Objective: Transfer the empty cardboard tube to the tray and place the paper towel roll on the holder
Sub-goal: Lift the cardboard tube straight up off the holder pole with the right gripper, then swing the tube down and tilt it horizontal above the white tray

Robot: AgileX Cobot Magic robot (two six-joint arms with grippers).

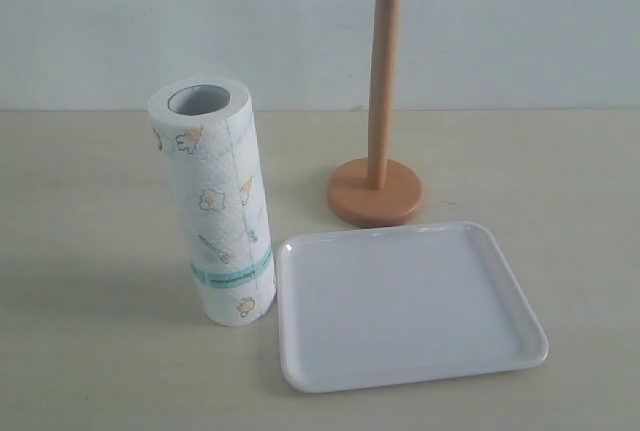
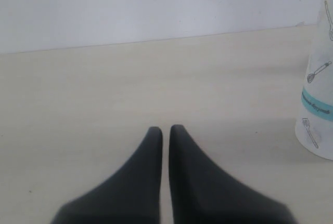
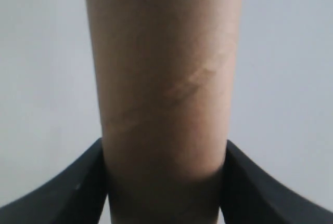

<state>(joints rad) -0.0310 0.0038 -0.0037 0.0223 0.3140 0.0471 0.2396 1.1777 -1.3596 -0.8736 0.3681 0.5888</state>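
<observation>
Our right hand grips the tube, its long axis running straight out of the grip; both sit outside the exterior view, but the tray is in plain sight there. Our left hand, pinched closed and empty, is nearer the upright roll.

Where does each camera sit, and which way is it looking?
Exterior view: off the arms, above the table, looking down at the roll, tray and holder; no robot part shows.
Left wrist view: on the left wrist, looking low across the table past the shut left gripper; the roll stands at the edge.
Right wrist view: on the right wrist, facing the tube clamped in the right gripper.
Shared: the exterior and left wrist views both show the roll.
</observation>
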